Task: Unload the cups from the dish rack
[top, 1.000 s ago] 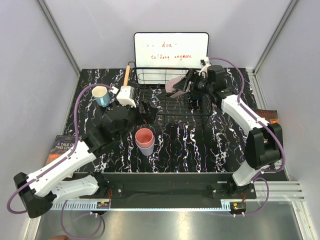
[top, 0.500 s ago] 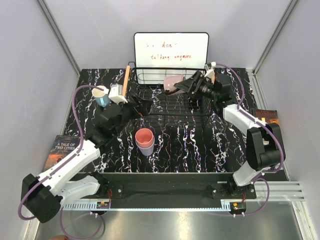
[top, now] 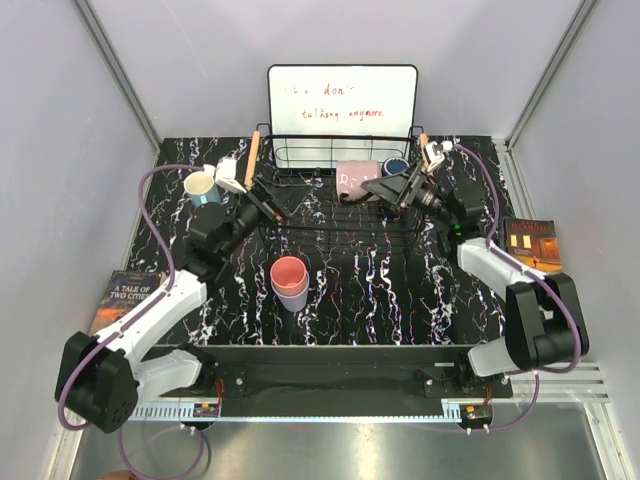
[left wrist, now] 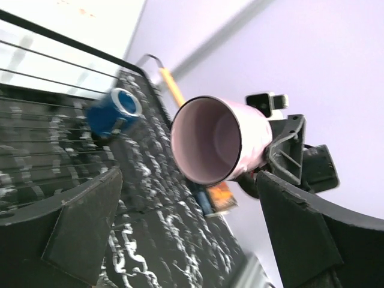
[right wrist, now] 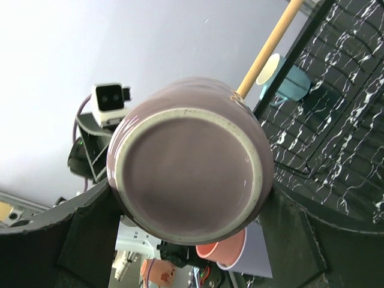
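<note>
Top external view, compared with a second ago:

- Dish rack (top: 330, 222): unmoved. It lies under and between both sets of jaws.
- Right arm: it is pulled back and up from the rack floor. The right gripper (top: 375, 186) now hangs above the rack's far right part.
- Left arm: it has withdrawn from the table in front of the rack. The left gripper (top: 274, 203) now points across the rack's left edge toward the right jaws.
- Mauve cup (top: 352, 178): clamped in the right jaws and clear of the bars. It is turned on its side, mouth toward the left jaws. Right wrist view shows its base filling the gap between the fingers.
- Left jaws: wide and empty. Left wrist view shows the cup's mouth framed beyond the fingertips, not yet between them.
- Navy cup (top: 396, 167): in the rack, just behind the right jaws.
- Light blue cup (top: 202, 187): on the table, outside the rack, behind the left jaws.
- Salmon pink cup (top: 289, 272): nested in the lavender cup (top: 295, 298) on the table, on the near side of both jaws.

Judgement: three cups are out, the fourth is lifted and looks set for a handover or a set-down, and the navy one is left.
</note>
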Available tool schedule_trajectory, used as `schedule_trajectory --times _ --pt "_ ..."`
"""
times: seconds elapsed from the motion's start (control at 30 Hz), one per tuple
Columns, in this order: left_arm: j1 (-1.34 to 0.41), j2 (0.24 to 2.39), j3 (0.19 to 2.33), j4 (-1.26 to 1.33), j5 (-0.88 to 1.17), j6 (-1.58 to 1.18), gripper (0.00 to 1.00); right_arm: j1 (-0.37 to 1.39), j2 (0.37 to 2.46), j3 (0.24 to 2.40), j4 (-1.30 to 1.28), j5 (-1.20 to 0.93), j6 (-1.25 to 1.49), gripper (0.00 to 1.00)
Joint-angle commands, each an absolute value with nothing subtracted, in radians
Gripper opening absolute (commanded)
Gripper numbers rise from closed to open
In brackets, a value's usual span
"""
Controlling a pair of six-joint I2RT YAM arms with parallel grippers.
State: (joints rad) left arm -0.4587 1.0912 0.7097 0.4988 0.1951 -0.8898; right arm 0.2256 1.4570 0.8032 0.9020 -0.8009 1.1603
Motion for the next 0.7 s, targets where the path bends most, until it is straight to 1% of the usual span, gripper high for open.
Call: schedule_trajectory --times 0.0,0.1,0.13,0.33,0.67 --pt "-0.457 1.141 0.742 0.695 0.354 -0.963 0.99 0.244 1.335 0.762 0.962 -0.811 1.109 0.0" --pt "-0.457 1.189 0.745 0.778 0.396 -0.997 0.97 0.258 1.292 0.733 0.896 -0.807 1.063 0.0" --pt "-0.459 1.196 0.758 0.807 0.419 -1.006 0.94 0.262 1.283 0.721 0.884 -0.804 1.057 0.0" --pt "-0.483 1.253 0.811 0.847 0.475 -1.029 0.86 0.282 1.29 0.696 0.893 -0.798 1.049 0.0" --pt "-0.554 1.287 0.828 0.848 0.495 -1.031 0.84 0.316 1.338 0.729 0.919 -0.781 1.049 0.0"
